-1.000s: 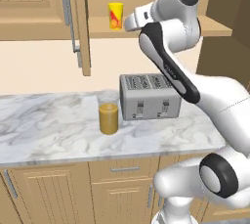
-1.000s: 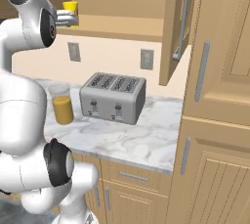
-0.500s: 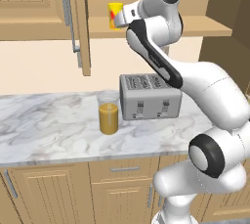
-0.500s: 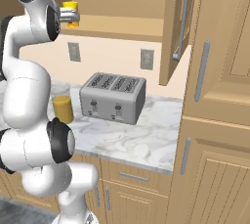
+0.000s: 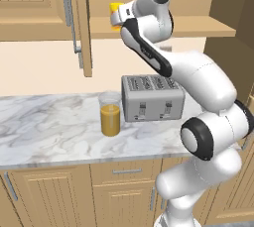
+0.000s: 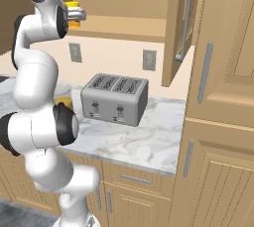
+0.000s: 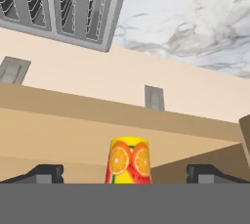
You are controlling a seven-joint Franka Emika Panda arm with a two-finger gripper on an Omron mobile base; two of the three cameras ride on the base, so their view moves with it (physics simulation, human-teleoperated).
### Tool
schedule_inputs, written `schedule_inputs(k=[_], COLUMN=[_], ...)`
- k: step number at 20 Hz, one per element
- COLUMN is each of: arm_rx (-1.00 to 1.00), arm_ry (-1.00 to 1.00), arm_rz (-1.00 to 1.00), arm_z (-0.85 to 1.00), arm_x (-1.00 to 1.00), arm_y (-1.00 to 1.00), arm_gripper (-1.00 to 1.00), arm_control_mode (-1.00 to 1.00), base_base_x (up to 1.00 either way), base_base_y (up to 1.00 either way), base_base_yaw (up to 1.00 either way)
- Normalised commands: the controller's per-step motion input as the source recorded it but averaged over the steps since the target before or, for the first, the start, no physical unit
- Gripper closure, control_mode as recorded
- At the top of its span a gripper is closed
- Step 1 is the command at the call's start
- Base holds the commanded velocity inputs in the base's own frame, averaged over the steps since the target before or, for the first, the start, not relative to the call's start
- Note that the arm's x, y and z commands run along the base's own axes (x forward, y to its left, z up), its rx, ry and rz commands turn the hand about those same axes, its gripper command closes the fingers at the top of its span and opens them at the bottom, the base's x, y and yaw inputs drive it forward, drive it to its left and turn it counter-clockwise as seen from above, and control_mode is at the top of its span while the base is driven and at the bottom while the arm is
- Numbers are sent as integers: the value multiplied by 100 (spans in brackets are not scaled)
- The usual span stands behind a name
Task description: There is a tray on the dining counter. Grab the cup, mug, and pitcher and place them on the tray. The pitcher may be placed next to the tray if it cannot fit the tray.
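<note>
The cup (image 7: 128, 162), a yellow tumbler with a fruit picture, stands on the bottom shelf (image 5: 198, 27) of an open wall cabinet; it also shows as a yellow patch (image 5: 115, 8) (image 6: 74, 14) by the hand. My gripper (image 7: 126, 173) is raised to shelf height and open, its fingertips (image 7: 45, 173) wide on either side of the cup, which stands a little ahead and untouched. The pitcher (image 5: 110, 114), clear glass with orange juice, stands on the marble worktop left of the toaster. The tray, the mug and the dining counter are out of view.
A silver four-slot toaster (image 5: 153, 97) (image 6: 115, 98) sits on the worktop below the shelf. An open cabinet door (image 5: 79, 23) (image 6: 181, 23) hangs beside the shelf. Tall wooden cabinets (image 6: 223, 97) close off the right side.
The arm has swung the hand along the shelf up to the cup. The jaws have stayed open, and the cup and pitcher have not moved.
</note>
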Motion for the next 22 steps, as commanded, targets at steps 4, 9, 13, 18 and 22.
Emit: schedule_inputs(k=[4,9,13,18,22], arm_rx=[0,0,0,0,0], arm_ry=[0,0,0,0,0], arm_rz=[0,0,0,0,0], arm_z=[0,-3,-1,-6,-13], arm_x=[38,31,28,24,19], arm_y=[10,11,5,2,0], arm_gripper=[-100,-100,-100,-100,-100], arm_control_mode=[-100,-100,-100,-100,-100], base_base_x=[0,0,0,0,0], base_base_y=[0,0,0,0,0], base_base_yaw=[0,0,0,0,0])
